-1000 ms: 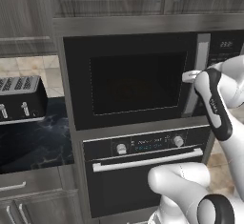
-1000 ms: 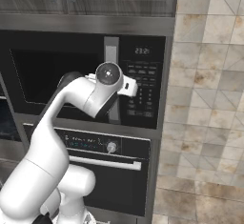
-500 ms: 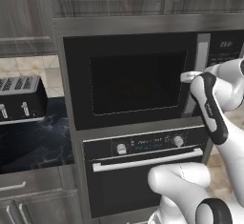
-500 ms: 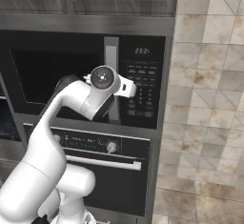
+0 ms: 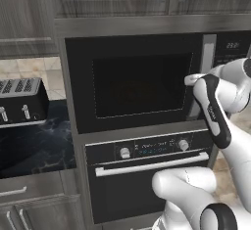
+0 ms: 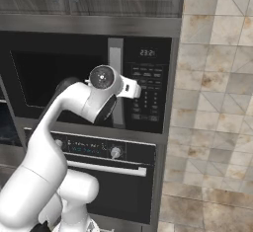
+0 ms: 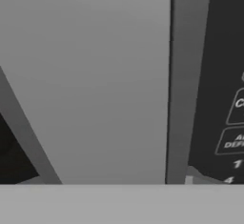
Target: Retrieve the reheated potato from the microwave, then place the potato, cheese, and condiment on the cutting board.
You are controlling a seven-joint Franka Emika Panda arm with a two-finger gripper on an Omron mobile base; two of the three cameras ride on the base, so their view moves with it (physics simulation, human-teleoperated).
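The microwave (image 5: pixel 137 84) is a black built-in box, and its dark glass door is closed. My gripper (image 5: pixel 195 80) is pressed up against the grey vertical door handle (image 5: pixel 208 48) at mid height. From the right, the hand (image 6: pixel 123 85) sits in front of that handle (image 6: pixel 115 53), beside the keypad (image 6: pixel 148 90). The hand view looks at the grey handle (image 7: pixel 95 75) from very close, with keypad buttons (image 7: pixel 228 123) to the right. My fingers are hidden, so their state is unclear. The potato is hidden. The cheese, condiment and cutting board are out of view.
An oven (image 5: pixel 147 175) with knobs and a bar handle sits directly under the microwave. A toaster (image 5: pixel 22 102) stands on the dark counter (image 5: pixel 34 146) to the left. Cabinets run above, and a tiled wall (image 6: pixel 217 102) is on the right.
The hand has shifted a little to the left, onto the microwave's door handle. The door has stayed closed.
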